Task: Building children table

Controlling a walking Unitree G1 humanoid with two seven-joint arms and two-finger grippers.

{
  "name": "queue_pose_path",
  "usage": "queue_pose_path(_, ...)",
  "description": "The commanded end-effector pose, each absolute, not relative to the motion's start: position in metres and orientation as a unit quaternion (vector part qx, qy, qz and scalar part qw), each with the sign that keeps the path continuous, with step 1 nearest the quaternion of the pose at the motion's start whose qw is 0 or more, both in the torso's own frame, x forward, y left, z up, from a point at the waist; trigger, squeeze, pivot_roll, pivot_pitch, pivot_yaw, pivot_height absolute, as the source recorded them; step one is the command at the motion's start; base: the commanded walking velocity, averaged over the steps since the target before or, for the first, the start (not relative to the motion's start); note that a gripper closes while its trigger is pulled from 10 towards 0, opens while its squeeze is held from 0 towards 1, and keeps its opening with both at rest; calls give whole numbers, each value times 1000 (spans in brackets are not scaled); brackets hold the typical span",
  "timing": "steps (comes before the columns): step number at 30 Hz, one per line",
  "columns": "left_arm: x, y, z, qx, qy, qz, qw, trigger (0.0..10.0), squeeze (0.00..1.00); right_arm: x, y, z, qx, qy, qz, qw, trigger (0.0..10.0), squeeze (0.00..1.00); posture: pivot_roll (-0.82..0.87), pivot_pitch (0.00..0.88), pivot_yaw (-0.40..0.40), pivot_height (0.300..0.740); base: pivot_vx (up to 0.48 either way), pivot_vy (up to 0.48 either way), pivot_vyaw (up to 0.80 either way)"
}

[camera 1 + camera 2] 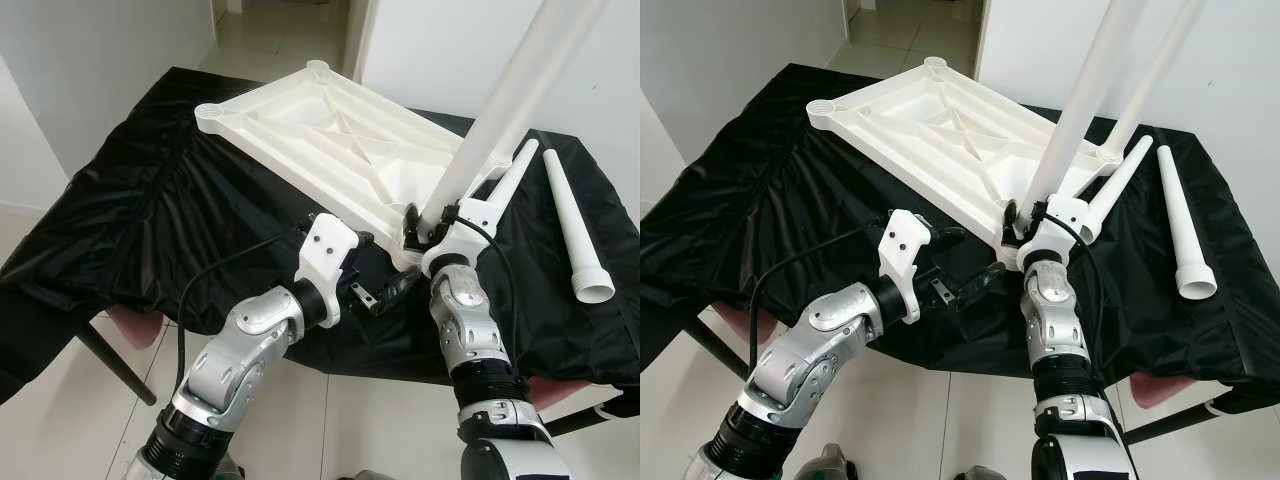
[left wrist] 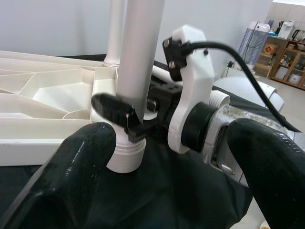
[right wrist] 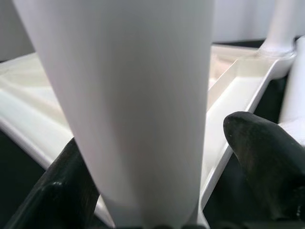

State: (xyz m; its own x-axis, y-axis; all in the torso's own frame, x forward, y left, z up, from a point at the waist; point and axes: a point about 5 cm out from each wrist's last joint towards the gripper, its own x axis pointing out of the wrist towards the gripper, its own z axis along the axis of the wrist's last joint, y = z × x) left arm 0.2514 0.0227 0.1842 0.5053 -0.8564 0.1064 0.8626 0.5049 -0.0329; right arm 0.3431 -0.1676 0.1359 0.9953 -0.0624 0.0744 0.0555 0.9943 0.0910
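**Tabletop upside down, one leg standing at its near corner**

Tabletop (image 1: 330, 140), white plastic with ribbed underside facing up, lies upside down across a bench draped in black cloth (image 1: 130, 220). Round sockets show at its far corners. At the near corner on the robot's right, a white leg (image 1: 1080, 95) stands upright in its socket, leaning slightly; the right tool (image 1: 425, 232) is open around the base of this leg, one black finger on each side of the tube, as the right wrist view shows with the leg (image 3: 128, 109) between the two dark fingers (image 3: 267, 157). A second upright leg (image 1: 1160, 70) rises just behind it at the neighbouring corner.

Two more white legs lie loose on the cloth to the right of the tabletop: one leg (image 1: 512, 180) rests against the right arm's wrist, and the other (image 1: 575, 235) lies further right, its flared end towards the robot.

The left tool (image 1: 385, 293) hovers low over the cloth just in front of the tabletop's near edge, its fingers (image 2: 90, 157) spread apart and holding nothing, pointed towards the near-corner leg and the right wrist.

A pale tiled floor (image 1: 60, 400) shows below the bench.
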Motion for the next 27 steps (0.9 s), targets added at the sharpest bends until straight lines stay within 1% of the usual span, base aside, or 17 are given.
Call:
queue_pose_path(1, 251, 21, 184, -38, -39, -497, 866, 10000, 0, 345, -171, 134, 49, -28, -22, 998, 10000, 1000, 100, 0, -86, 740, 0, 0, 0)
queue_pose_path(2, 251, 21, 184, -38, -39, -497, 866, 10000, 0, 345, -171, 134, 49, -28, -22, 998, 10000, 1000, 100, 0, -86, 740, 0, 0, 0)
queue_pose_path(3, 251, 21, 184, -37, -39, -497, 866, 10000, 0, 347, -174, 131, 50, -15, 1, 999, 10000, 702, 102, 0, -87, 740, 0, 0, 0)
queue_pose_path(4, 251, 21, 184, -37, -39, -497, 866, 10000, 0, 347, -174, 131, 50, -15, 1, 999, 10000, 702, 102, 0, -87, 740, 0, 0, 0)
queue_pose_path(5, 252, 21, 184, -36, -39, -496, 867, 10000, 0, 349, -178, 130, 44, -10, 42, 998, 10000, 0, 104, 0, -86, 740, 0, 0, 0)
queue_pose_path(6, 253, 22, 184, -35, -40, -495, 867, 10000, 0, 350, -181, 131, 37, -13, 82, 996, 10000, 0, 104, 0, -84, 740, 0, 0, 0)
queue_pose_path(8, 253, 22, 184, -35, -40, -495, 867, 10000, 0, 350, -181, 131, 37, -13, 82, 996, 10000, 0, 104, 0, -84, 740, 0, 0, 0)
queue_pose_path(10, 254, 23, 185, -34, -40, -493, 869, 10000, 0, 351, -186, 132, 18, -17, 142, 990, 10000, 0, 102, 0, -77, 740, 0, 0, 0)
queue_pose_path(12, 254, 23, 185, -34, -40, -493, 869, 10000, 0, 351, -186, 132, 18, -17, 142, 990, 10000, 0, 102, 0, -77, 740, 0, 0, 0)
queue_pose_path(15, 256, 24, 186, -30, -43, -491, 869, 10000, 0, 353, -187, 132, -21, -11, 217, 976, 10000, 0, 101, 0, -68, 740, 0, 0, 0)
queue_pose_path(26, 257, 26, 188, -26, -45, -489, 871, 10000, 0, 362, -191, 135, -38, 6, 272, 962, 10000, 0, 111, 0, -59, 740, 0, 0, 0)
queue_pose_path(27, 257, 26, 188, -26, -45, -488, 871, 10000, 0, 362, -191, 134, -35, 15, 281, 959, 7922, 0, 112, 0, -58, 740, 0, 0, 0)
